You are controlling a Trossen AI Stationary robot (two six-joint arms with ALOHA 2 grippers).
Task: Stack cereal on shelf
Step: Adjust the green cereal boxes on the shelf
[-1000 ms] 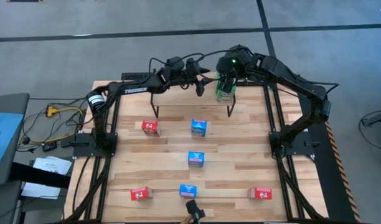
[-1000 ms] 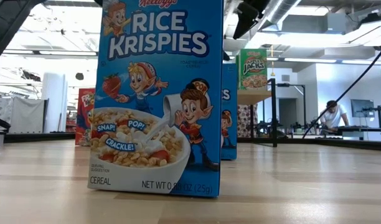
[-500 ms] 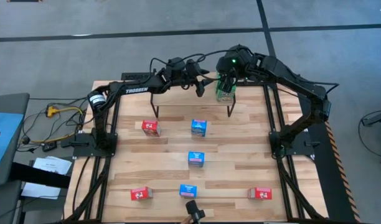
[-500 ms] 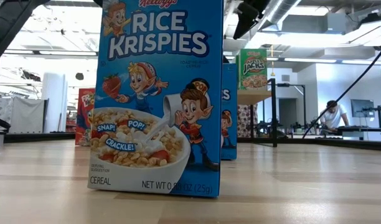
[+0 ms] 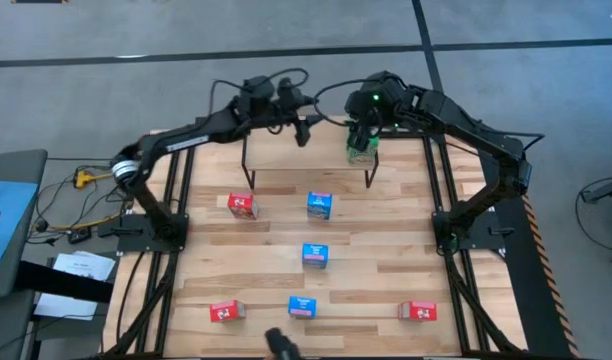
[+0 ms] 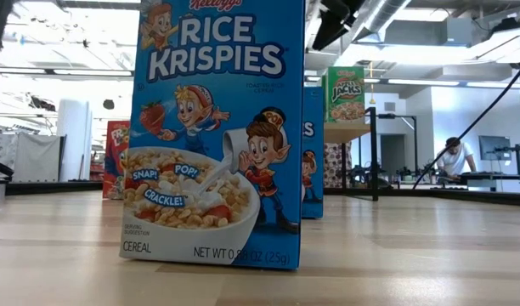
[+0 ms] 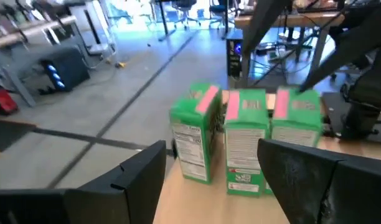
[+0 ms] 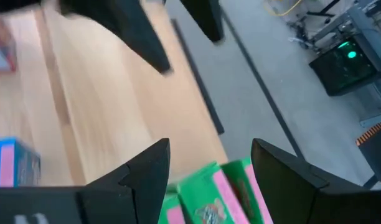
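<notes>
Three green cereal boxes (image 7: 246, 134) stand upright side by side on their bottoms at the right end of the shelf (image 5: 306, 160), near the table's far edge; they also show in the high view (image 5: 361, 150). My left gripper (image 7: 212, 180) is open and hangs over the shelf to the left of them (image 5: 304, 130), apart from them. My right gripper (image 8: 209, 165) is open just above the green boxes (image 8: 218, 193); no finger shows on them. Three red boxes (image 5: 242, 205) and three blue boxes (image 5: 320, 205) stand on the table.
One blue box (image 6: 217, 127) stands close before the low camera and hides much of the table; a second blue box (image 6: 312, 153) and a red one (image 6: 115, 157) stand behind it. The shelf's thin black legs (image 6: 375, 153) rest on the slatted tabletop (image 5: 386, 250).
My left gripper has drawn back from the green boxes toward the table's left edge and risen, its arm lifting with it. The green boxes stand as before.
</notes>
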